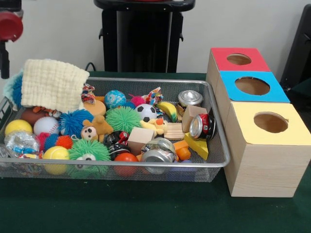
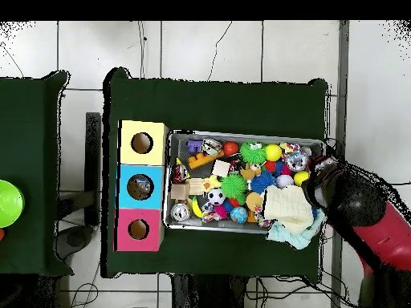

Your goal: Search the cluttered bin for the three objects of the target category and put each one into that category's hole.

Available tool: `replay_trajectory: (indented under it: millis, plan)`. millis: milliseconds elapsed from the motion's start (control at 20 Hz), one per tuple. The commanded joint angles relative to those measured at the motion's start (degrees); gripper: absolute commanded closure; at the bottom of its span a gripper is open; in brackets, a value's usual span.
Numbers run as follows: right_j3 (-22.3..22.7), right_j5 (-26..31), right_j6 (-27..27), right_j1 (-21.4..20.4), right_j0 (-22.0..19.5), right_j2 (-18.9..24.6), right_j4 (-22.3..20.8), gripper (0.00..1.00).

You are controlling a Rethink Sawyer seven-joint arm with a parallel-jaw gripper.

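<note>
A wire mesh bin (image 1: 214, 121) holds mixed clutter. In it lie cans: a silver one (image 1: 189, 98), a red one (image 1: 203, 126) and a crushed one (image 1: 158, 150). Around them are a baseball (image 1: 46, 125), a soccer ball (image 1: 146, 112), spiky green balls (image 1: 122, 119), wooden blocks (image 1: 141, 136) and a yellow knit cloth (image 1: 52, 85). Beside the bin stand three boxes with round holes: red (image 1: 239, 59), blue (image 1: 252, 86) and yellow (image 1: 270, 122). The red and black arm (image 2: 361, 216) ends at the gripper (image 2: 318, 186), at the bin's cloth end. The gripper is open.
The bin (image 2: 245, 135) and the boxes, yellow (image 2: 142, 143), blue (image 2: 140, 187) and red (image 2: 138, 229), sit on a dark green tabletop. The cloth (image 2: 286, 204) hangs over the bin's rim. A bright green object (image 2: 8, 204) rests on a separate table.
</note>
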Motion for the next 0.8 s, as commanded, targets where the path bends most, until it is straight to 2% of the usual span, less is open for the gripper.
replay_trajectory:
  millis: [50, 250, 500, 650, 800]
  plan:
    - [9.12, -0.61, 10.42, -5.37, -4.15, 2.66, 4.77, 0.0]
    - [10.62, -2.18, 11.69, -4.91, -2.88, 3.11, 5.85, 0.0]
    - [10.95, -6.16, 12.72, -2.17, -2.22, 4.12, 7.02, 0.0]
    - [12.94, -11.94, 12.88, 0.16, -4.8, 8.42, 7.96, 0.0]
    - [14.29, -14.81, 12.99, 0.99, -6.35, 11.19, 8.52, 0.0]
